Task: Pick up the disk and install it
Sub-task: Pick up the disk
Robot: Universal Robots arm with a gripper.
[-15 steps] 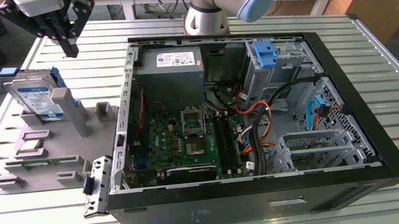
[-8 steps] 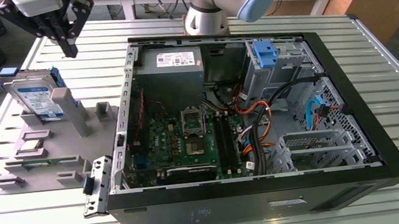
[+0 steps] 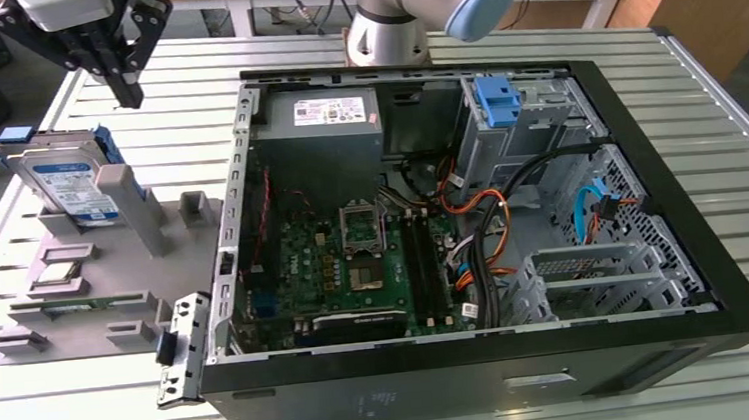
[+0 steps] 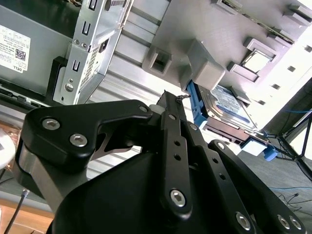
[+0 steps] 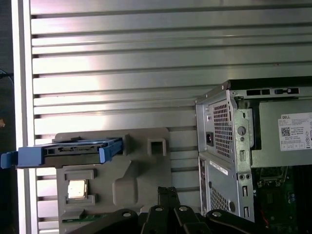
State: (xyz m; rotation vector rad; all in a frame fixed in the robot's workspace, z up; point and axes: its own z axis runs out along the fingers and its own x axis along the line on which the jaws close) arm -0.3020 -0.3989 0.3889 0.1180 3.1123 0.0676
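- Jaws of the gripper [image 3: 127, 86] are seen pressed together, empty, at the exterior view's upper left.
- Just below, the disk [image 3: 69, 184] is stood upright in the grey fixture [image 3: 87, 293].
- If lowered while closed, the disk could be knocked or tipped.

Exterior view looked down over the computer case [image 3: 469, 388]; both closer wrist views beside it shared the disk [image 4: 234, 105] [image 5: 80, 150].

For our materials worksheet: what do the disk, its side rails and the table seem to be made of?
The disk: probably metal, silver-grey casing with a paper-like label. Its side rails: likely plastic, uniform matte blue. The table: seemingly aluminium, ribbed slats with bright brushed reflections.
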